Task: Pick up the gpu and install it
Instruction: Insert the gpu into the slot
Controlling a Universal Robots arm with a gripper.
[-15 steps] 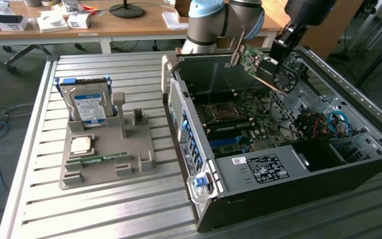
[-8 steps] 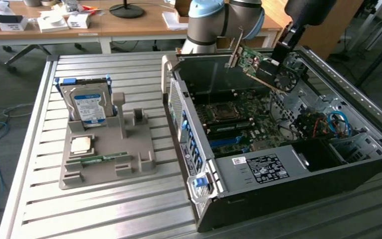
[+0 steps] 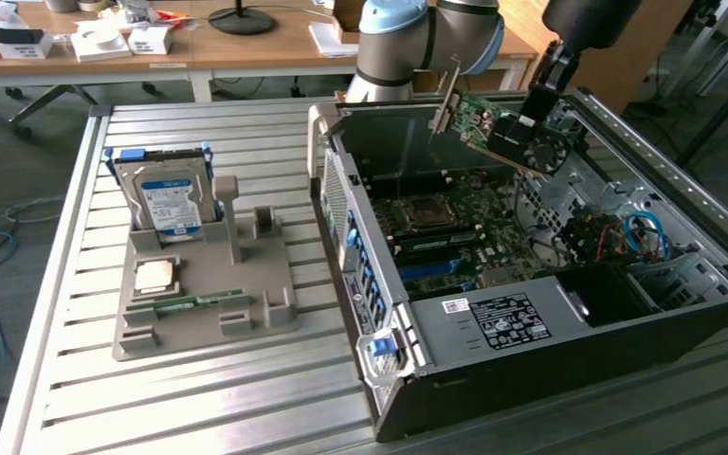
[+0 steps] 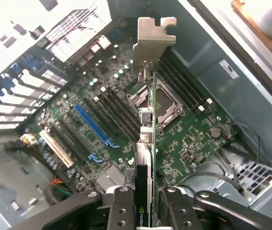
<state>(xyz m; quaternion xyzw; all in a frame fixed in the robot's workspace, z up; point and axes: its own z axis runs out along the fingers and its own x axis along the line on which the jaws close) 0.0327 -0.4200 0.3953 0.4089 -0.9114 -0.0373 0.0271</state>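
Gripper (image 4: 145, 201) hangs tilted, clamping gpu (image 3: 481, 121) above case (image 3: 529, 379).

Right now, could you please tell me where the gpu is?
The gpu is held in the hand, tilted in the air over the motherboard of the open computer case, toward the exterior view's right.

gpu (image 3: 482, 123) clear above motherboard (image 3: 465, 242); case walls (image 3: 567, 379) flank.

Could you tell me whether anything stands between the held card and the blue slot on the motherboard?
Nothing visible does. The gripper holds the gpu above the open case, and the blue slot lies bare, with no cable across it.
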